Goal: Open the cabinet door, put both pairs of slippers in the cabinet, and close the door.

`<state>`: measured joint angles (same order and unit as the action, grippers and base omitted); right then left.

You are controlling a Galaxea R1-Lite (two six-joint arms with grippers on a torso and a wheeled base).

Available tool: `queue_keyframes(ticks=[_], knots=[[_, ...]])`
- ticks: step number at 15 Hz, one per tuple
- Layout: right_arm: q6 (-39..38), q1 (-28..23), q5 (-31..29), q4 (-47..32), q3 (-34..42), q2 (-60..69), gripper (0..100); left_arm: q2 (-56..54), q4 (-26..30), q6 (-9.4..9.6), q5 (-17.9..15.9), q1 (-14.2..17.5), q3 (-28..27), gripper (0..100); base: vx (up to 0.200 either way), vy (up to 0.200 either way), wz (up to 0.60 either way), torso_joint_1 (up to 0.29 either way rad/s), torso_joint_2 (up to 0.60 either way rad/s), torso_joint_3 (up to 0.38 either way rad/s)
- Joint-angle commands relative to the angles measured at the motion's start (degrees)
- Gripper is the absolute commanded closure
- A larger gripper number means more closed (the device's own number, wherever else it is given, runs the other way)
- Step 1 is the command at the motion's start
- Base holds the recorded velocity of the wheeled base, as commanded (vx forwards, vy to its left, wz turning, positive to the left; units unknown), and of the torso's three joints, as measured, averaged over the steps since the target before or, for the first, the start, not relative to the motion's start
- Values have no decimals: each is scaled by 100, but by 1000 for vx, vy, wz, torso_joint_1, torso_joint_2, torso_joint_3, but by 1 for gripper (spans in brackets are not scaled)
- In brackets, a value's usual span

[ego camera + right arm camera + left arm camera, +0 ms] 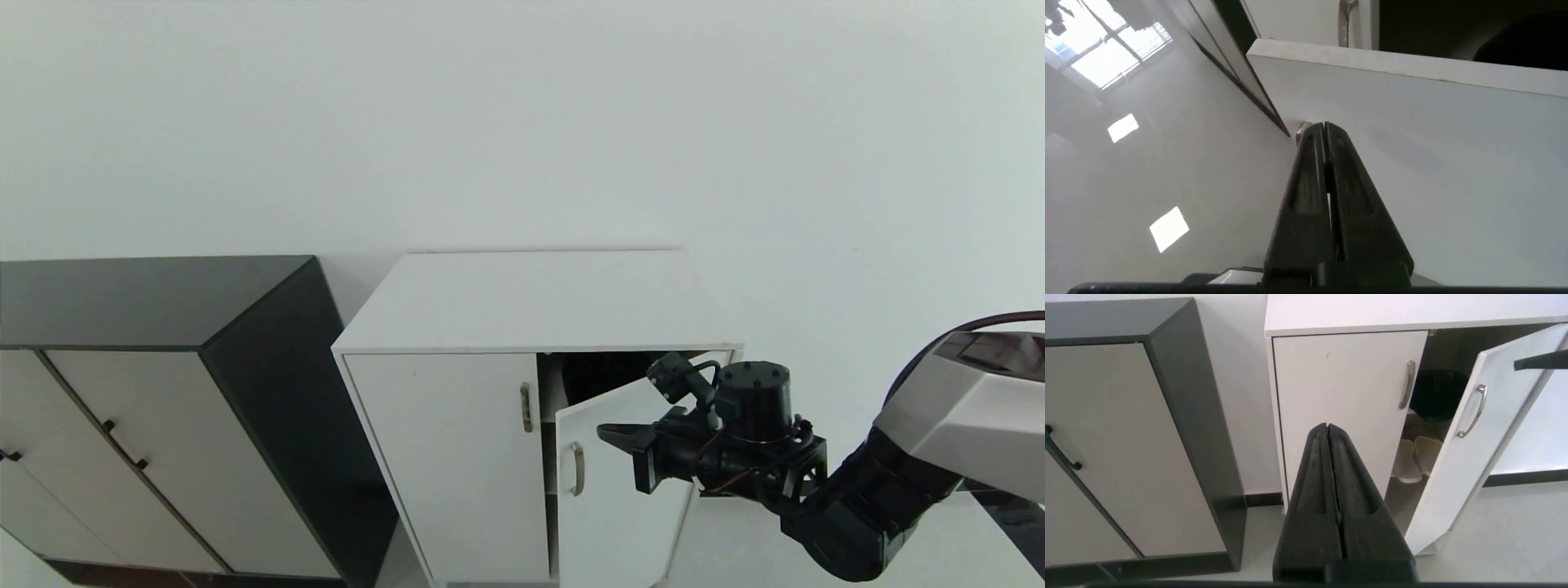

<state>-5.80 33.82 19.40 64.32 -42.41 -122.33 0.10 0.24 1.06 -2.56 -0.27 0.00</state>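
The slippers (1417, 457) lie pale on a low shelf of the white cabinet (1347, 314), partly hidden behind the half-open right door (1490, 465) and the edge of the left door (1347, 384); how many pairs cannot be told; a dark thing (1441, 392) above them is too dim to name; in the head view the right gripper (606, 431) and its arm cover part of that door; the bottom edge cuts off the cabinet's foot; the dark cabinet (155, 298) runs off the left edge.

Matt white cabinet (531, 302), metal handles (526, 407) (2, satin), glossy floor (1143, 180)
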Motion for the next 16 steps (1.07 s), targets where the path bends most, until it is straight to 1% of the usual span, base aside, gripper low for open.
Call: queue_keyframes(ticks=[1,6,9,12,16], knots=[[0,2,-6,2,-197,-274,100,-1,2,-1,1,0,0,100,0,0,0,0,0,0],[-307,-51,-94,11,-540,-493,100,-1,2,-1,1,0,0,100,0,0,0,0,0,0],[-369,-244,-138,11,-734,-599,100,-1,2,-1,1,0,0,100,0,0,0,0,0,0],[-369,-358,-419,2,-1067,-818,100,-1,2,-1,1,0,0,100,0,0,0,0,0,0],[-369,-358,-753,-7,-1358,-1065,100,-1,2,-1,1,0,0,100,0,0,0,0,0,0]])
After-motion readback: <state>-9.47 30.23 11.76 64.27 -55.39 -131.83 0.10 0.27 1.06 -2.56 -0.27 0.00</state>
